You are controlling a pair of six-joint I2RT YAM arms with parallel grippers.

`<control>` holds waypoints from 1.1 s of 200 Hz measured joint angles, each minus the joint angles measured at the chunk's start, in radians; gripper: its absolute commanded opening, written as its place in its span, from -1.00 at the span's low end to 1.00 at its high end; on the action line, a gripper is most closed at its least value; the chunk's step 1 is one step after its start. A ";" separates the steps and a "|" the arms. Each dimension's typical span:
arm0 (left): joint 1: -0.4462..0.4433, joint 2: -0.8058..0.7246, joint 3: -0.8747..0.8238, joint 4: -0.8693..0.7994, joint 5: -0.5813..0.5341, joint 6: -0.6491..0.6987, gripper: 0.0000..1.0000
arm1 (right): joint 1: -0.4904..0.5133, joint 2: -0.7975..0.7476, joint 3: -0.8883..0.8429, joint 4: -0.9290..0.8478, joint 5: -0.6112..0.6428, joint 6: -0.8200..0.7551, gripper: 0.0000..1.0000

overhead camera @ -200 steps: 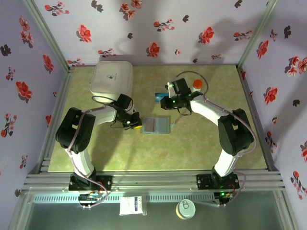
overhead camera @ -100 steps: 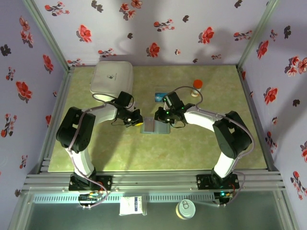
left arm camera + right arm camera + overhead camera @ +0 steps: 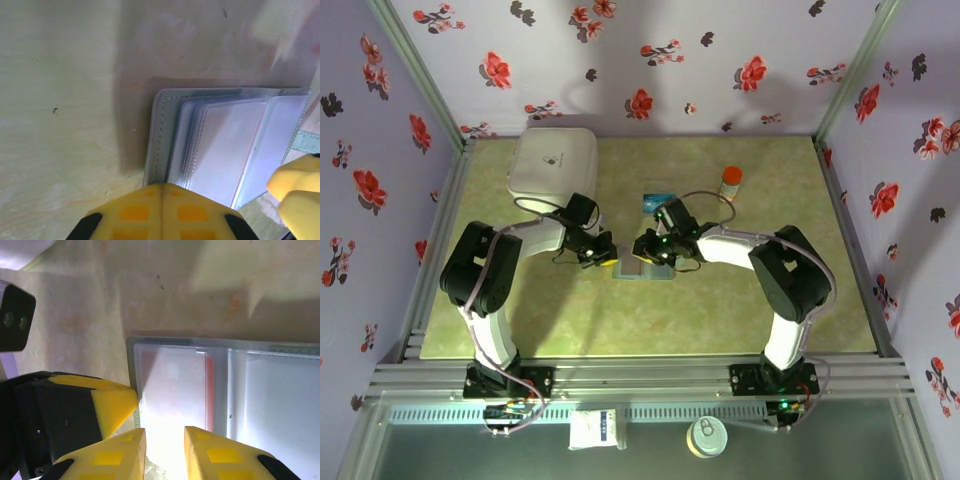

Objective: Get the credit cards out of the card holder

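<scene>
Both grippers at the open card holder, red card not yet out.

Top view: card holder [image 3: 645, 266] lies open and flat, with the left gripper [image 3: 607, 257] at its left edge, the right gripper [image 3: 645, 249] over it, and the blue-teal card [image 3: 655, 200] beyond it. Left wrist: tips closed, empty, pinning its rim. Right wrist: tips narrowly parted, holding nothing. The red card [image 3: 210, 385] is inside the sleeve [image 3: 172, 385]; slick plastic may make the tips slip and drag the holder.

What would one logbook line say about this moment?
card holder: open on table | left claw: shut at its edge | right claw: slightly open over sleeved red card | blue card: out on table
</scene>
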 measured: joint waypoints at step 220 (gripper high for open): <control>0.000 0.019 0.023 -0.039 -0.006 0.036 -0.97 | 0.005 0.073 0.088 -0.151 0.038 -0.085 -0.60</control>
